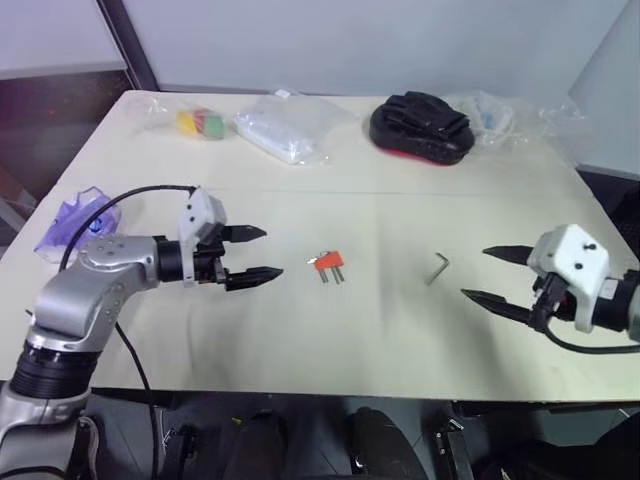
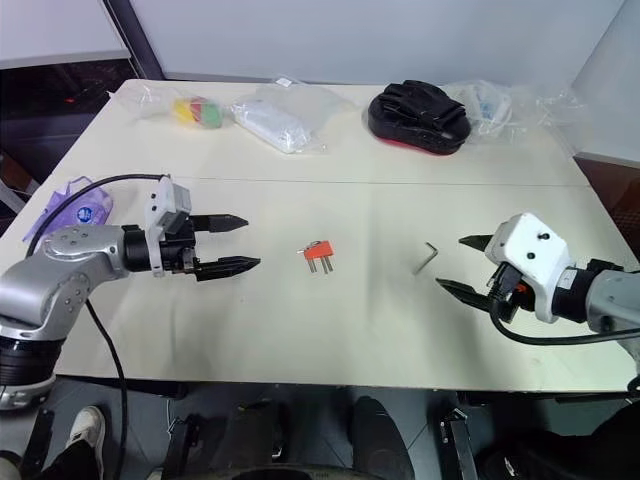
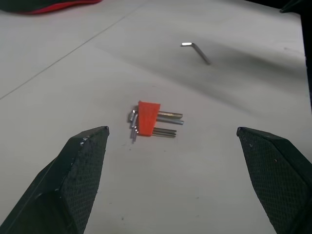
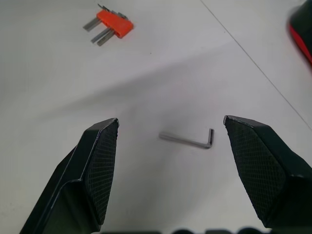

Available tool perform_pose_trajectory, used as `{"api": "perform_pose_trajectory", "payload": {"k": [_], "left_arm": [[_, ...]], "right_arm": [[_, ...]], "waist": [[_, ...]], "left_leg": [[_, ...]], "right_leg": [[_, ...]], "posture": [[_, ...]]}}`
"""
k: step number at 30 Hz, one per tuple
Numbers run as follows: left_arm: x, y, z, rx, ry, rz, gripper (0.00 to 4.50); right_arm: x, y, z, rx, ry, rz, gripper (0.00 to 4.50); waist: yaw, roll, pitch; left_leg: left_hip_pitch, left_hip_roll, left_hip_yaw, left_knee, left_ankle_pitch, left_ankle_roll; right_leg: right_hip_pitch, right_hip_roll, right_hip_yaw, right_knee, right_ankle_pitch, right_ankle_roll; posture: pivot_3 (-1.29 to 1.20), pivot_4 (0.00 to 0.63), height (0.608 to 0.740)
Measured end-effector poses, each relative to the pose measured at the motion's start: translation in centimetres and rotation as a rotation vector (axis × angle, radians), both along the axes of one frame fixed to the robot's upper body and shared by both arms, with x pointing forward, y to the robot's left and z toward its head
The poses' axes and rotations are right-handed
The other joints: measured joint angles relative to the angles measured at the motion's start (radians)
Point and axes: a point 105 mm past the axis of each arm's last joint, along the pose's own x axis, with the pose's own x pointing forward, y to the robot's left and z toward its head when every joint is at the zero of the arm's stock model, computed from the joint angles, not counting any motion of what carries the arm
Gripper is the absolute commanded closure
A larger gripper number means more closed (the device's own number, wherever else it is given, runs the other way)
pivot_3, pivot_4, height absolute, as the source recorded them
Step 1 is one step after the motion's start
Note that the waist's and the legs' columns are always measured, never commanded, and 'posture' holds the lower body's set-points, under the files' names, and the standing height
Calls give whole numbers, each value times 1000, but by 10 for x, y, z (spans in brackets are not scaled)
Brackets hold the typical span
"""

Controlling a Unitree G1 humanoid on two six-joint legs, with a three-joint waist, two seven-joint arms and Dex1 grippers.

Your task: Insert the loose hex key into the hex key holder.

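The loose hex key [image 1: 438, 267] lies flat on the worktop [image 1: 400, 330] just before the right gripper [image 1: 490, 274], nearer it than the left gripper [image 1: 258, 253], both with jaws released and empty.

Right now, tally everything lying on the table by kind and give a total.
Loose hex key: 1
Red hex key holder: 1
Clear plastic bags: 3
Black glove bundle: 1
Purple wrapper: 1
Total: 7

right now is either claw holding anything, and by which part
Nothing is held. Both the left claw and the right claw are open; the loose hex key and the hex key holder lie untouched on the table.
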Motion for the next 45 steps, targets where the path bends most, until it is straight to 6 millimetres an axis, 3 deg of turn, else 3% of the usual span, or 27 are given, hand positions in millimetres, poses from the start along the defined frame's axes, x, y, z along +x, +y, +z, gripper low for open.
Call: {"api": "perform_pose_trajectory", "payload": {"k": [27, 31, 39, 45], "left_arm": [[8, -4, 7, -36, 13, 20, 103], [14, -3, 3, -59, 17, 55, 103], [24, 5, -11, -65, -18, 131, 103], [24, 5, -13, -61, -20, 134, 103]], "right_arm": [[14, 13, 0, -12, -52, 15, 889], [30, 22, -3, 32, -123, -5, 889], [80, 61, -37, 154, -181, -19, 889], [101, 89, -60, 161, -172, 24, 889]], "waist": [[0, 0, 0], [-2, 0, 0], [-4, 0, 0], [-1, 0, 0]], "left_leg": [[0, 0, 0, 0, 0, 0], [0, 0, 0, 0, 0, 0], [-2, 1, 1, 0, 0, 0], [-2, 1, 1, 0, 0, 0]], "right_leg": [[0, 0, 0, 0, 0, 0], [-1, 0, 0, 0, 0, 0], [-3, 0, 0, 1, 0, 0], [-3, -1, 0, 1, 0, 0]], "posture": [[0, 150, 740], [0, 150, 740], [0, 150, 740], [0, 150, 740]]}}
